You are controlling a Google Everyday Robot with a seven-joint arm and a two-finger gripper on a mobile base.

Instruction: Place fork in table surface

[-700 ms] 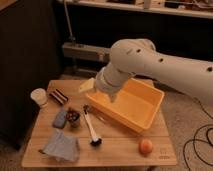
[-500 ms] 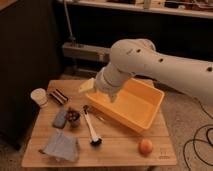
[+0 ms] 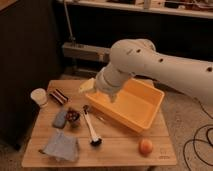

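Observation:
A slim silver fork [image 3: 101, 119] lies on the wooden table surface [image 3: 116, 151], just in front of the yellow bin's left front wall. My gripper [image 3: 110, 96] hangs above the bin's left corner, a little up and right of the fork and not touching it. Its fingers point down, stand open and hold nothing. The big white arm [image 3: 160, 70] reaches in from the right and hides part of the bin's back rim.
The yellow bin [image 3: 134, 119] fills the table's right middle. A white-handled tool with a black head [image 3: 91, 131] lies beside the fork. Left of it are a grey block [image 3: 60, 118], a dark bowl [image 3: 73, 116], a striped bar [image 3: 59, 96], a white cup [image 3: 38, 96] and a blue cloth [image 3: 61, 146]. An orange [image 3: 145, 146] sits front right.

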